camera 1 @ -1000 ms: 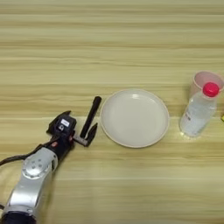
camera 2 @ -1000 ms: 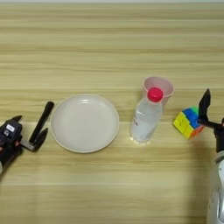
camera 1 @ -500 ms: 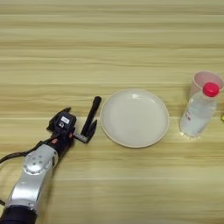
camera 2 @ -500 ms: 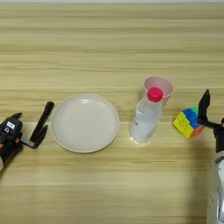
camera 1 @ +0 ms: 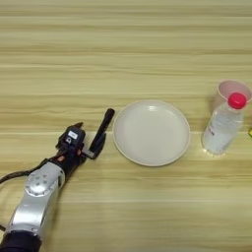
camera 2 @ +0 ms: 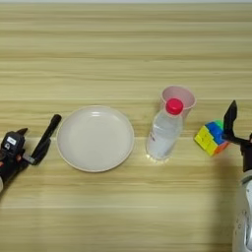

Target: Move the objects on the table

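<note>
Almost nothing has changed over the last second: the left claw stays at the near left of the tabletop, still closing around the lower end of the marker, which lies angled just left of the plate. No lift has begun. The bottle stands before a pink cup. The right claw waits beside the block, wide open.
</note>
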You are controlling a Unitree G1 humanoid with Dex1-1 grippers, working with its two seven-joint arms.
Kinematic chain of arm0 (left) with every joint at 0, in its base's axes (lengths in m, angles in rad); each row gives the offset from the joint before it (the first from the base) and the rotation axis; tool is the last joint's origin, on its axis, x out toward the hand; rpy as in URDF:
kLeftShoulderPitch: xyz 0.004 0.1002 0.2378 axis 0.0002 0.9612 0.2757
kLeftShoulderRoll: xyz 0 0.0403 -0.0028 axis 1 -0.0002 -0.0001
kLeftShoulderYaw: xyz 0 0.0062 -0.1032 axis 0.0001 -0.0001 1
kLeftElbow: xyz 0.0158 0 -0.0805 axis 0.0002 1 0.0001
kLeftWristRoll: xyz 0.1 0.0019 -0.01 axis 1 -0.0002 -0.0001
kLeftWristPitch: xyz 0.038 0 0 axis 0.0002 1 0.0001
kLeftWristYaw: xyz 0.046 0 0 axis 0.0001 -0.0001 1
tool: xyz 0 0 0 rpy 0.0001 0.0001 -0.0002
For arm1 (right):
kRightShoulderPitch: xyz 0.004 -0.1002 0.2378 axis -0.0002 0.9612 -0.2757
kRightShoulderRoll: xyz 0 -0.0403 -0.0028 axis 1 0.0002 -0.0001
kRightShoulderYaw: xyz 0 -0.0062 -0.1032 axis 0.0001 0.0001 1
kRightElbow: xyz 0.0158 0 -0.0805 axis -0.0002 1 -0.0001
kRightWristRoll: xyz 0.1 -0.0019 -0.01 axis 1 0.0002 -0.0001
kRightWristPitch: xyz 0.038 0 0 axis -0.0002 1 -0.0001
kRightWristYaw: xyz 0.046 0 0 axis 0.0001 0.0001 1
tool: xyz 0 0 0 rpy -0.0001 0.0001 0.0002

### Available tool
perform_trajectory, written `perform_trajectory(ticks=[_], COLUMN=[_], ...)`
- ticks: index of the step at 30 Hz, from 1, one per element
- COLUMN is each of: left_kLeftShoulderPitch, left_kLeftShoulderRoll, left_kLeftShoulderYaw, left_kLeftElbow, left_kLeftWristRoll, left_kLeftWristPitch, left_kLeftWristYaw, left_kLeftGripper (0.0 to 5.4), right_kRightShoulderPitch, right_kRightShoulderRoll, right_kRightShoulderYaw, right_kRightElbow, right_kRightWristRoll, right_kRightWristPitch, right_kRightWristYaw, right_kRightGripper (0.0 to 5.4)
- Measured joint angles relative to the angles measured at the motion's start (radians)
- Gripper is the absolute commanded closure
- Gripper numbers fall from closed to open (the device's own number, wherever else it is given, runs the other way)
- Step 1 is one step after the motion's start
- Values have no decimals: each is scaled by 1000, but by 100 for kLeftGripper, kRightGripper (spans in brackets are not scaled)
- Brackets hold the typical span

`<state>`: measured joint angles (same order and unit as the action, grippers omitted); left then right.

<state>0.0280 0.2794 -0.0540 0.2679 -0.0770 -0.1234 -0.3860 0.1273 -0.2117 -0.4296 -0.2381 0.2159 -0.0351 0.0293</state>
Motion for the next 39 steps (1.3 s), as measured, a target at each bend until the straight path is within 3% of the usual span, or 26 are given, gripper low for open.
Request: perform_trajectory(ticks=[24,28,39], left_kLeftShoulderPitch=[-1,-2,-3], left_kLeftShoulderRoll=[0,0,0], left_kLeftShoulderYaw=[2,4,10], left_kLeftElbow=[3,4,6], left_kLeftWristRoll=[-5,-5,-7], left_kLeftWristPitch=[0,0,0], left_kLeftWristYaw=[-7,-9,-10], left_kLeftGripper=[396,455,460], right_kRightShoulderPitch=[2,2,2], right_kRightShoulderRoll=[0,0,0], right_kRightShoulderYaw=[-2,-3,-8], right_kRightElbow=[-3,-3,-4], right_kRightWristRoll=[1,1,5], right_kRightWristPitch=[0,0,0], right_kRightWristYaw=[0,0,-1], right_kRightGripper=[0,0,0])
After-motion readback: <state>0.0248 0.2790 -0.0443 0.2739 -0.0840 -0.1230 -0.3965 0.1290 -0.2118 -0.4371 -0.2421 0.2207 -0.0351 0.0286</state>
